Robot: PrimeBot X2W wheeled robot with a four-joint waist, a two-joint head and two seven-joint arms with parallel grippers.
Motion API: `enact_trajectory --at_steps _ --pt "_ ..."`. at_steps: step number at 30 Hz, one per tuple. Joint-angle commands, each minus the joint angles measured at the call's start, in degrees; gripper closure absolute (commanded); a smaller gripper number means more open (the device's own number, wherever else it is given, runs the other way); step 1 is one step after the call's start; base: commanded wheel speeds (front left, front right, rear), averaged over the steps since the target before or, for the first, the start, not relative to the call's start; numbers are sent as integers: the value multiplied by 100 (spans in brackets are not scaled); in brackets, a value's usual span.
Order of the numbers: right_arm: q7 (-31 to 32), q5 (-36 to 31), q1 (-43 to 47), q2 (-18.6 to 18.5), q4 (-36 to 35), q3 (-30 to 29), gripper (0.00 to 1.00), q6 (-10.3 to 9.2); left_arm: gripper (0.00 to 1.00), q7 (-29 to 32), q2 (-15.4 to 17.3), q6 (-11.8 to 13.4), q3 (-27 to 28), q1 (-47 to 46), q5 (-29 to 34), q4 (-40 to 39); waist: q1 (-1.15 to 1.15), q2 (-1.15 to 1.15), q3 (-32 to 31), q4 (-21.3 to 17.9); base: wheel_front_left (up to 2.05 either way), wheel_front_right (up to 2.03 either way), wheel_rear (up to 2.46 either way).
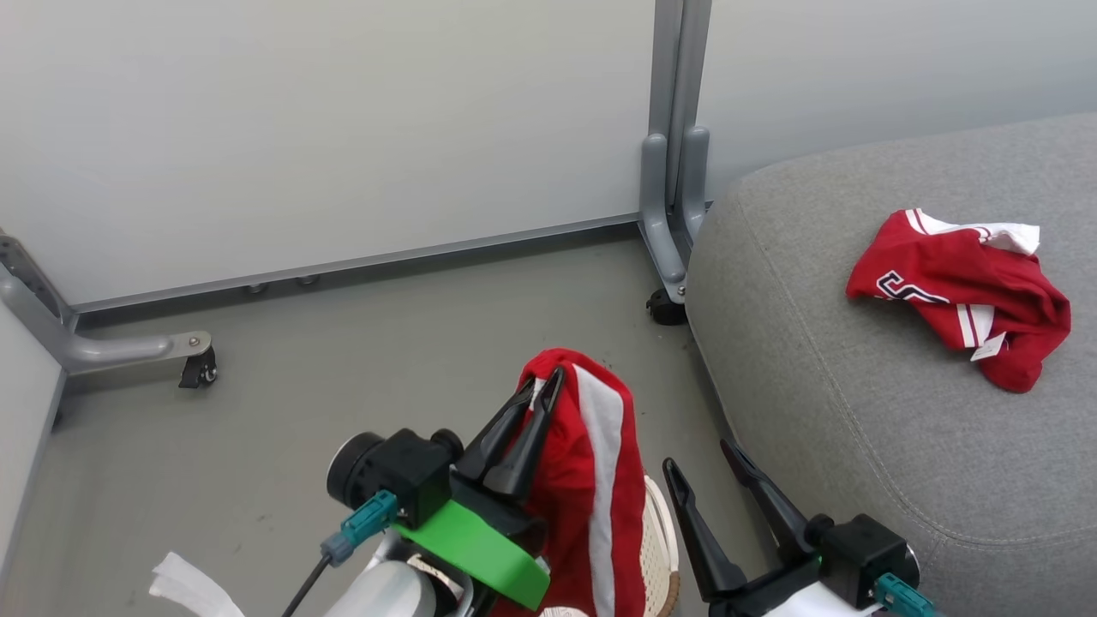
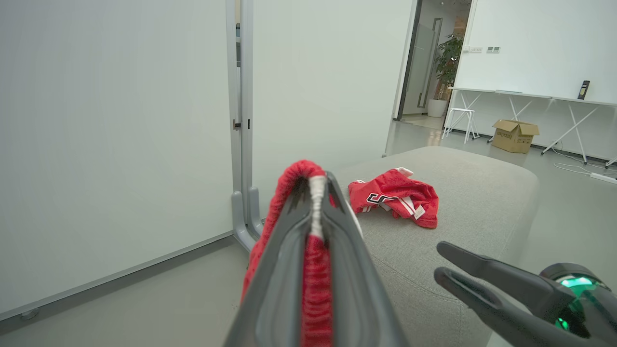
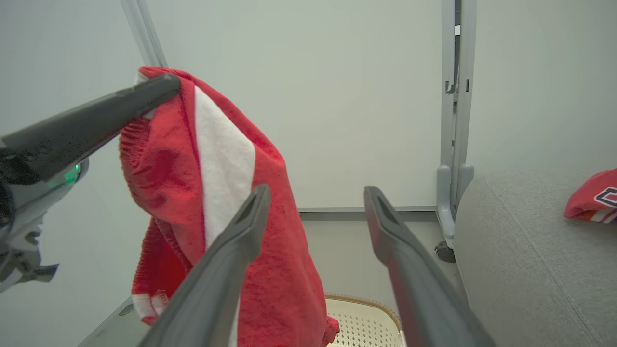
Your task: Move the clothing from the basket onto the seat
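My left gripper is shut on a red garment with a white stripe, lifted clear above the basket; the cloth hangs down from the fingertips. The same piece of clothing drapes beside my right gripper, which is open with nothing between its fingers. In the head view the right gripper stands at the seat's near edge. A second red garment with a navy-and-white letter mark lies crumpled on the grey seat. The cream basket sits low, mostly hidden by the hanging cloth.
White partition panels on grey wheeled legs stand behind, one caster at left. Grey floor spreads between panels and seat. A white strip lies at lower left. In the left wrist view, tables and a cardboard box stand far off.
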Motion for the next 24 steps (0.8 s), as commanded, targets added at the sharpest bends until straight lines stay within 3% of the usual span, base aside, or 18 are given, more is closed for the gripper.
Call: enact_trajectory --at_steps 1,11,19,20,21,22,24 --pt "-17 140 -108 -26 11 45 0 -1 100 27 -31 -36 3 -144 -36 -105 1 0 25 23 0 0 0" --pt "-17 109 -423 -132 579 655 0 -1 100 359 -130 -167 -221 -506 0 -890 1 0 185 98 0 0 0" --pt "-17 -28 -510 -89 815 605 0 -1 100 562 -204 -189 -355 -678 -16 -1444 1 0 326 116 0 0 0" --pt "-17 -41 -524 -88 825 617 9 -1 100 581 -195 -184 -363 -693 -3 -1475 1 0 339 119 0 0 0" --pt "-17 -58 -542 -83 829 628 73 -1 100 600 -183 -177 -366 -717 15 -1504 1 0 354 122 0 0 0" --pt "-17 -74 -556 -81 829 643 97 -1 100 600 -177 -174 -370 -730 20 -1519 1 0 366 125 0 0 0" --pt "-17 -70 -570 -79 818 657 100 -1 100 615 -163 -168 -377 -743 36 -1537 1 0 386 131 0 0 0"
